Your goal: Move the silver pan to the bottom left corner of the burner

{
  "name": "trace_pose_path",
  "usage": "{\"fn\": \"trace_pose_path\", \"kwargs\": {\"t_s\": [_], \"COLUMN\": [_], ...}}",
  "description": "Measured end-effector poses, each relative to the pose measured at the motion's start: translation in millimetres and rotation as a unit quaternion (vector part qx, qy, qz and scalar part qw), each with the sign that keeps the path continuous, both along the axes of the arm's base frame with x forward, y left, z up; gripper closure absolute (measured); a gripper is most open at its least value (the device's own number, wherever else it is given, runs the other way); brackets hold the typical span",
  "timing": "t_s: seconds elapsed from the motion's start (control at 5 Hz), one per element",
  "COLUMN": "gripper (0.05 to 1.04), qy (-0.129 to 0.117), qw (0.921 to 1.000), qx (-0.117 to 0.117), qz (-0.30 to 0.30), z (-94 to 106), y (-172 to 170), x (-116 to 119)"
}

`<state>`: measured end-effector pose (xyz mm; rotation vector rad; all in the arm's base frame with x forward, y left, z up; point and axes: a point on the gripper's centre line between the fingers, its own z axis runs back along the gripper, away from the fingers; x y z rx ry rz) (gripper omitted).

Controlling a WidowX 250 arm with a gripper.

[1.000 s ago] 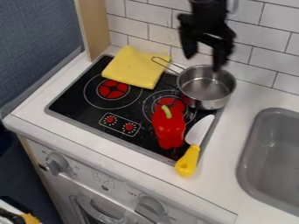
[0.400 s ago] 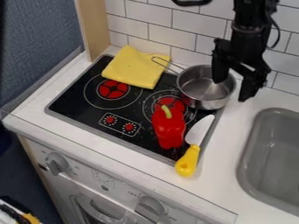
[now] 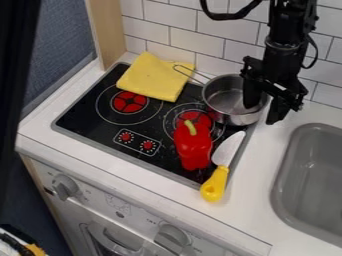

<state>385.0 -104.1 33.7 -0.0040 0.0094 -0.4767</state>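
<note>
White tiles (image 3: 163,21) are ranged behind the hob (image 3: 80,115), with the cloth (image 3: 152,77) laid at its back edge. And here's the pan (image 3: 227,102), set at the hob's back right, its right wall straddled by the open fingers of the gripper (image 3: 262,113), one inside, one outside, presumably so the rim can be pinched! Shiny silver, round and upright, it is topped by a looped wire handle angled toward the cloth.

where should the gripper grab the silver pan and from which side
Probably by the wall of the pan on the side nearer the sink, from above: it sits upright and open-topped, its wall looks thin, and the open pincer is poised astride that side.
</note>
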Motion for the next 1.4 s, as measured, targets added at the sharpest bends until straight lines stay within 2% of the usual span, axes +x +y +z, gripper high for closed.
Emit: {"fn": "trace_pose_path", "kwargs": {"t_s": [0.2,0.4,0.6,0.8,1.0,1.2,1.4], "gripper": [0.715,0.928,1.014,1.020,1.020,1.026,1.031], "qy": [-0.001,0.006,0.008,0.012,-0.021,-0.110,-0.160], "qw": [1.0000,0.9998,0.9998,0.9998,0.9996,0.9936,0.9865], "qx": [0.003,0.011,0.013,0.015,0.017,-0.004,-0.017], "qz": [0.007,0.012,0.013,0.005,-0.013,-0.025,-0.031], "z": [0.3,0.1,3.9,2.7,11.1,67.3,106.4], "y": [1.0,3.6,2.9,3.4,6.1,5.4,4.9], "x": [0.4,-2.1,-0.9,-1.1,1.1,4.7,3.9]}}
